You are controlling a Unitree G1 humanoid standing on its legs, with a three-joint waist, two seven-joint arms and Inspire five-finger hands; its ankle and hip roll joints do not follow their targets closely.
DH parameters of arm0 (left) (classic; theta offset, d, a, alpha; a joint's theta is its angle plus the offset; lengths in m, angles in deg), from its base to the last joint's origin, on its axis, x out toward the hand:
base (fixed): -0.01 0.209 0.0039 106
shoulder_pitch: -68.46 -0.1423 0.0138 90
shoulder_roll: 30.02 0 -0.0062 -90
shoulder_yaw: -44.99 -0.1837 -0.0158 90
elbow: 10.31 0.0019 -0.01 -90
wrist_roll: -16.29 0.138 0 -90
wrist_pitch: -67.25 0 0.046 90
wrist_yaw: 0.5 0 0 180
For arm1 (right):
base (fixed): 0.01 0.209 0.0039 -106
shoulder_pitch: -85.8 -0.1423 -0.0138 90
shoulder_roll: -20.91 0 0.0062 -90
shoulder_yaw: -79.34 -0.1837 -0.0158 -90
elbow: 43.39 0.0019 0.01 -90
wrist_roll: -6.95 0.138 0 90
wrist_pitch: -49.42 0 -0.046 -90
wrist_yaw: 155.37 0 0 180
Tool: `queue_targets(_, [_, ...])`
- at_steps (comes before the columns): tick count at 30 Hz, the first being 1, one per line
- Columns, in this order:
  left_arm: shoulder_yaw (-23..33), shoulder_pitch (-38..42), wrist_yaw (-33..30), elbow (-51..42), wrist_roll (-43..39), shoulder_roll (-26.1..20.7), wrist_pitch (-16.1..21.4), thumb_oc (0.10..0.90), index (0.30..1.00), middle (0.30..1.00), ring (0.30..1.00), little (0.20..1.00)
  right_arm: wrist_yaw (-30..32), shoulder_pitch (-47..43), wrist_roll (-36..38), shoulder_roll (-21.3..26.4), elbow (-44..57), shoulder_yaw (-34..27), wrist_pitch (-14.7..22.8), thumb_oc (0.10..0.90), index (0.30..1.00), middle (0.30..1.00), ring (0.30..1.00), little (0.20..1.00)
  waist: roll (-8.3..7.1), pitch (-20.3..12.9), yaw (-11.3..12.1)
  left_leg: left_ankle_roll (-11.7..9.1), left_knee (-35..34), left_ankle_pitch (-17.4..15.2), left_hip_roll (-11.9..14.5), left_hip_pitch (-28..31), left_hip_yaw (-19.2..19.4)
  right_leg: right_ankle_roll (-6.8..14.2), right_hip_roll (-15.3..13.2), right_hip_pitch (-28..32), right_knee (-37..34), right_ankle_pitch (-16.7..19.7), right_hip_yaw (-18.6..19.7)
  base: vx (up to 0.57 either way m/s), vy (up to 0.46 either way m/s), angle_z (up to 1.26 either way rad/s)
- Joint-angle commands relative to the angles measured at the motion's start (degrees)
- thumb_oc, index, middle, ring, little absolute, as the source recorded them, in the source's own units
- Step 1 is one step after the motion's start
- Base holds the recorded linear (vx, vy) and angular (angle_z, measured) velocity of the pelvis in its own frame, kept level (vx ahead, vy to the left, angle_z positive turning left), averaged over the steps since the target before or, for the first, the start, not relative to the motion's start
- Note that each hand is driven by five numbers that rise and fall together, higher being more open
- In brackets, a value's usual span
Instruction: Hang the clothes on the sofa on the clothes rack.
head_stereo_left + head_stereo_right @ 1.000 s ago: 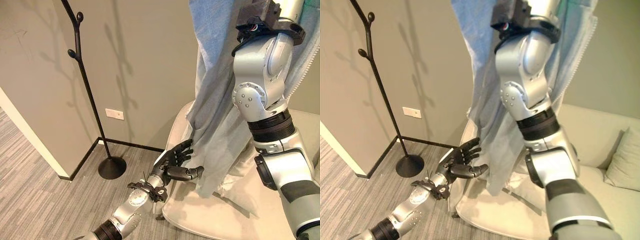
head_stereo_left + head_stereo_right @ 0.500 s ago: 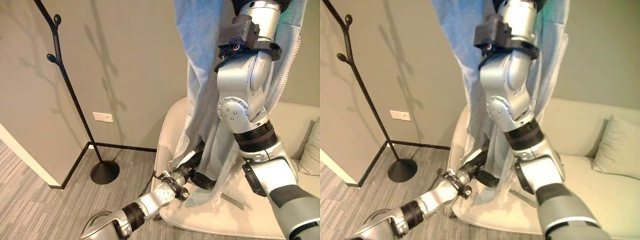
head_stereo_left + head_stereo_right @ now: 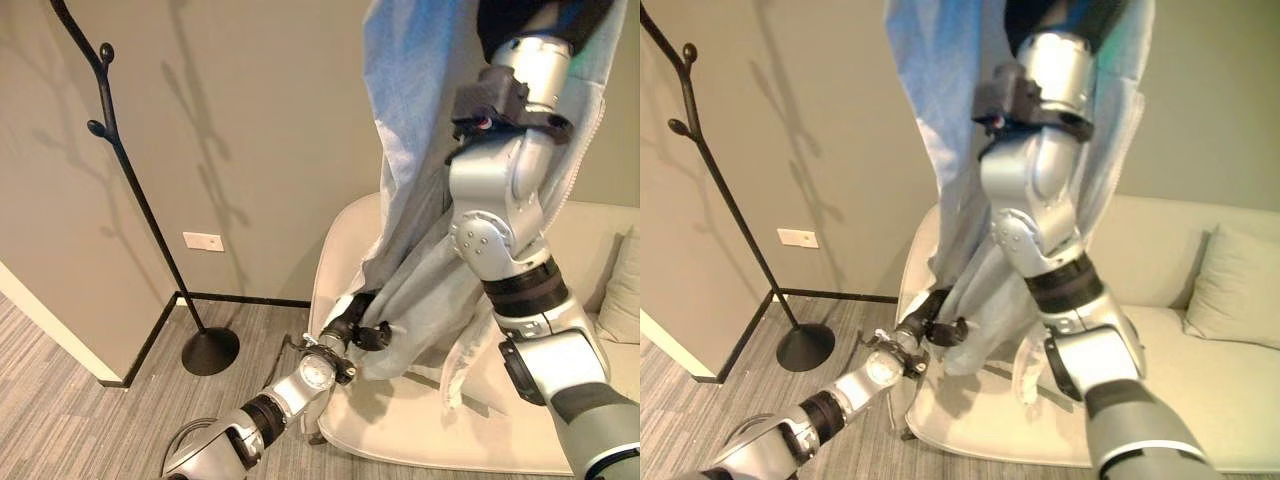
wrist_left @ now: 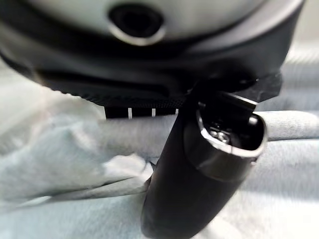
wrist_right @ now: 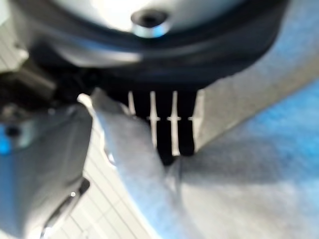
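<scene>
Black metal, the clothes rack (image 3: 128, 180) stands at the far left against the wall, its branch pegs bare, with a white wall socket (image 3: 202, 241) just beside its pole. Nothing hangs on it yet, so the hanging itself is, as I judge it, all still to do.

Moving right, the left hand (image 3: 358, 323) reaches in low over the front edge of the sofa (image 3: 340, 250) and has its fingers and thumb curled into the lower fold of the pale blue garment (image 3: 420, 90); the left wrist view shows the thumb (image 4: 199, 169) pressed down onto the cloth, so that hand has a real hold on the hem.

Further right, the garment is lifted clear of the seat for most of its length, hanging in a tall drape from above the top edge of the eye views down to the cushion. The right hand (image 5: 164, 124) is at the upper end: its own wrist view shows dark fingers with blue-grey cloth bunched closely round them (they look closed on the fabric). A cushion (image 3: 1230, 285) sits at the far right of the sofa.

Picking up seems done; carrying the garment across to the rack and hooking it on a peg remains.

No brand, label or legible writing can be made out on the garment, socket or sofa.
</scene>
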Motion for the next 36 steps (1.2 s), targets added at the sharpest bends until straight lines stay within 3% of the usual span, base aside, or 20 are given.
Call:
queue_targets(1, [6.89, 5.23, -7.61, -4.57, 0.25, 1.16, 4.49, 0.4, 0.3, 0.3, 0.3, 0.3, -1.7, -2.54, -3.05, 4.79, 2.81, -3.72, 0.69, 0.4, 0.3, 0.3, 0.3, 0.3, -1.37, -3.21, 3.07, -2.28, 0.31, -8.37, 2.54, 2.59, -1.23, 0.6, -0.41, 2.13, 0.4, -4.35, -1.8, -0.03, -0.077, 0.17])
queue_targets(4, [14.18, 1.87, -10.69, -12.35, 2.32, -3.77, 4.65, 0.4, 0.3, 0.3, 0.3, 0.3, -2.97, 2.56, -4.78, 6.56, 7.0, -5.93, 0.21, 0.4, 0.3, 0.3, 0.3, 0.3, -1.2, -3.2, 3.6, -2.76, 0.31, -7.3, 3.13, 2.1, -1.57, 0.11, 0.22, 2.16, 0.4, -4.56, -2.36, -0.05, -0.078, 0.12])
queue_targets(5, [14.19, 1.66, -10.68, -12.56, 2.34, -3.87, 4.51, 0.4, 0.3, 0.3, 0.3, 0.3, -2.94, 2.71, -4.82, 6.46, 7.1, -5.96, 0.15, 0.4, 0.3, 0.3, 0.3, 0.3, -1.21, -3.3, 3.55, -2.86, 0.31, -7.62, 3.2, 2.29, -1.6, 0.16, 0.28, 2.35, 0.4, -4.82, -2.34, -0.03, -0.12, 0.03])
queue_targets(9, [35.24, -9.57, -20.44, -30.01, 16.96, -15.38, 2.81, 0.4, 0.3, 0.3, 0.3, 0.3, -6.54, 15.04, -8.39, 3.47, 15.53, -12.71, 0.81, 0.4, 0.3, 0.3, 0.3, 0.3, -0.83, -2.79, 5.77, -5.1, 0.31, -4.2, 5.61, 0.43, -3.0, -1.55, 2.95, 2.48, 0.41, -6.17, -3.55, -0.11, -0.209, 0.23])
queue_targets(10, [35.34, -9.88, -20.38, -30.28, 17.0, -15.44, 2.65, 0.4, 0.3, 0.3, 0.3, 0.3, -6.52, 15.21, -8.43, 3.32, 15.66, -12.68, 0.73, 0.4, 0.3, 0.3, 0.3, 0.3, -0.85, -3.06, 5.58, -5.21, 0.31, -4.44, 5.67, 0.43, -3.13, -1.51, 3.01, 2.53, 0.4, -6.38, -3.56, -0.1, -0.144, 0.07])
queue_targets(13, [44.39, -15.33, -23.91, -37.08, 24.58, -19.38, 2.2, 0.4, 0.3, 0.3, 0.3, 0.3, -8.47, 19.27, -9.44, 1.81, 18.95, -14.47, 1.1, 0.4, 0.3, 0.3, 0.3, 0.3, -0.45, -2.23, 6.75, -6.32, 0.31, -2.38, 6.57, -1.5, -3.99, -2.09, 4.09, 1.69, 0.4, -6.84, -4.13, -0.11, -0.111, 0.12])
queue_targets(15, [50.67, -18.02, -27.11, -42.05, 30.79, -22.2, 2.16, 0.4, 0.3, 0.3, 0.3, 0.3, -8.56, 22.24, -12.21, 1.49, 21.12, -17.1, 1.73, 0.4, 0.3, 0.3, 0.3, 0.3, -0.13, -0.49, 8.05, -7.75, 0.31, 0.95, 7.21, -4.88, -4.92, -2.3, 4.28, 0.52, 0.4, -6.97, -5.21, -0.23, -0.088, 0.14])
queue_targets(17, [52.66, -18.22, -28.2, -44.6, 32.99, -23.15, 2.15, 0.4, 0.3, 0.3, 0.3, 0.3, -7.25, 23.52, -15.35, 1.88, 22.19, -18.85, 1.61, 0.4, 0.3, 0.3, 0.3, 0.3, -0.22, 0.16, 7.81, -7.99, 0.31, 2.77, 7.5, -6.88, -4.67, -2.37, 4.12, -0.28, 0.4, -6.77, -6.55, -0.24, -0.024, 0.3])
queue_targets(18, [55.11, -18.88, -29.64, -47.39, 35.58, -24.22, 2.28, 0.4, 0.3, 0.3, 0.3, 0.3, -7.15, 25.99, -17.36, 1.68, 23.36, -20.31, 1.67, 0.4, 0.3, 0.3, 0.3, 0.3, -0.21, 0.75, 7.37, -6.96, 0.31, 1.84, 8.08, -6.98, -1.44, -2.29, 3.61, -1.08, 0.4, -6.58, -7.93, -0.24, 0.127, 0.93])
queue_targets(19, [59.56, -20.88, -31.86, -51.91, 38.16, -24.53, 2.4, 0.4, 0.3, 0.3, 0.3, 0.3, -8.98, 28.79, -16.98, 0.08, 26.0, -18.5, 1.8, 0.4, 0.3, 0.3, 0.3, 0.3, -0.19, 0.38, 7.32, -6.28, 0.31, -1.12, 8.52, -2.66, 0.4, -1.68, 2.62, -1.57, 0.4, -5.67, -7.65, -0.15, 0.146, 0.81])
queue_targets(22, [60.67, -21.45, -32.13, -53.51, 39.09, -24.7, 3.09, 0.4, 0.3, 0.3, 0.3, 0.3, -11.01, 31.62, -15.97, -0.08, 27.18, -17.52, 1.17, 0.4, 0.3, 0.3, 0.3, 0.3, -0.52, 0.32, 7.29, -6.04, 0.31, -2.54, 9.23, 0.55, 0.66, -1.2, 1.7, -1.66, 0.4, -4.8, -7.14, -0.02, 0.172, 0.06])
queue_targets(24, [60.01, -19.73, -33.73, -53.23, 40.85, -25.91, 2.83, 0.4, 0.3, 0.3, 0.3, 0.3, -12.64, 35.12, -15.59, 0.59, 27.99, -16.24, 0.27, 0.4, 0.3, 0.3, 0.3, 0.3, -0.7, 0.16, 6.58, -6.22, 0.31, -1.35, 12.05, 3.26, 0.59, -0.47, 0.64, -2.2, 0.4, -4.5, -6.76, -0.02, 0.378, -0.08])
queue_targets(25, [57.45, -17.14, -35.47, -52.08, 42.08, -26.15, 3.17, 0.4, 0.3, 0.3, 0.3, 0.3, -12.74, 39.66, -16.3, 0.57, 29.12, -16.45, 0.06, 0.4, 0.3, 0.3, 0.3, 0.3, -0.44, 0.01, 5.42, -7.32, 0.31, -0.84, 14.8, 1.5, 0.42, 0.51, -0.85, -2.4, 0.4, -4.44, -7.85, -0.04, 0.695, 0.06])
queue_targets(27, [54.71, -14.3, -37.28, -50.78, 43.23, -26.43, 3.62, 0.4, 0.3, 0.3, 0.3, 0.3, -11.13, 42.84, -19.81, 0.96, 30.18, -17.39, -0.06, 0.4, 0.3, 0.3, 0.3, 0.3, 0.13, 0.42, 4.39, -7.34, 0.31, -1.58, 15.28, -1.41, 1.73, 1.57, -3.1, -2.63, 0.4, -3.04, -9.03, 0.01, 0.664, 0.97])
queue_targets(29, [53.06, -14.26, -37.69, -50.25, 43.58, -25.88, 4.12, 0.4, 0.3, 0.3, 0.3, 0.3, -10.26, 45.96, -22.04, 0.46, 31.7, -18.37, -0.8, 0.4, 0.3, 0.3, 0.3, 0.3, 1.14, 0.39, 3.72, -6.74, 0.31, -4.43, 13.01, -1.3, 2.14, 2.99, -6.18, -1.91, 0.4, -1.99, -9.27, 0.12, 0.607, 0.94])
queue_targets(31, [52.05, -14.14, -37.58, -49.43, 43.65, -25.69, 4.32, 0.4, 0.3, 0.3, 0.3, 0.3, -9.7, 46.79, -23.2, -0.31, 31.54, -18.29, -1.23, 0.4, 0.3, 0.3, 0.3, 0.3, 0.89, 0.51, 3.71, -5.84, 1.58, -5.69, 10.85, -1.84, 1.61, 3.78, -8.38, -1.58, 0.4, -0.57, -9.26, 0.1, 0.595, 0.0])
queue_targets(32, [49.05, -12.44, -36.72, -48.98, 44.69, -26.94, 5.15, 0.4, 0.3, 0.3, 0.3, 0.3, -7.99, 48.53, -26.85, -2.9, 31.17, -19.8, -2.02, 0.4, 0.3, 0.3, 0.3, 0.3, -0.82, 1.01, 3.68, -2.47, 6.03, -10.45, 5.28, -4.02, 1.26, 5.12, -13.8, -2.12, 1.51, 4.38, -9.12, 0.1, 0.858, 0.16])
queue_targets(33, [47.83, -10.95, -37.31, -48.38, 45.48, -27.62, 4.52, 0.4, 0.3, 0.3, 0.3, 0.3, -6.73, 48.01, -28.92, -4.88, 30.93, -19.61, -2.45, 0.4, 0.3, 0.3, 0.3, 0.3, -1.36, 1.58, 3.73, 0.18, 5.15, -11.69, 1.95, -3.52, 1.61, 5.07, -15.76, -3.88, 3.93, 5.67, -8.43, 0.13, 0.986, 0.25])
queue_targets(34, [47.41, -10.43, -37.36, -48.04, 45.68, -27.59, 4.36, 0.4, 0.3, 0.3, 0.3, 0.3, -5.83, 47.88, -29.74, -5.57, 30.53, -19.59, -2.53, 0.4, 0.3, 0.3, 0.3, 0.3, -1.6, 1.96, 3.64, 1.08, 4.46, -11.74, 0.86, -2.78, 1.96, 4.81, -16.3, -4.73, 5.92, 6.57, -7.82, 0.06, 0.587, -0.08])
queue_targets(36, [46.53, -9.79, -37.47, -47.92, 46.36, -27.47, 4.91, 0.4, 0.3, 0.3, 0.3, 0.3, -5.09, 48.09, -30.58, -5.72, 30.13, -19.18, -2.14, 0.4, 0.3, 0.3, 0.3, 0.3, -1.51, 2.91, 2.83, 2.36, 2.29, -11.47, -0.57, -0.51, 2.27, 3.45, -14.4, -7.23, 10.99, 5.36, -4.2, 0.08, 0.41, -0.17])
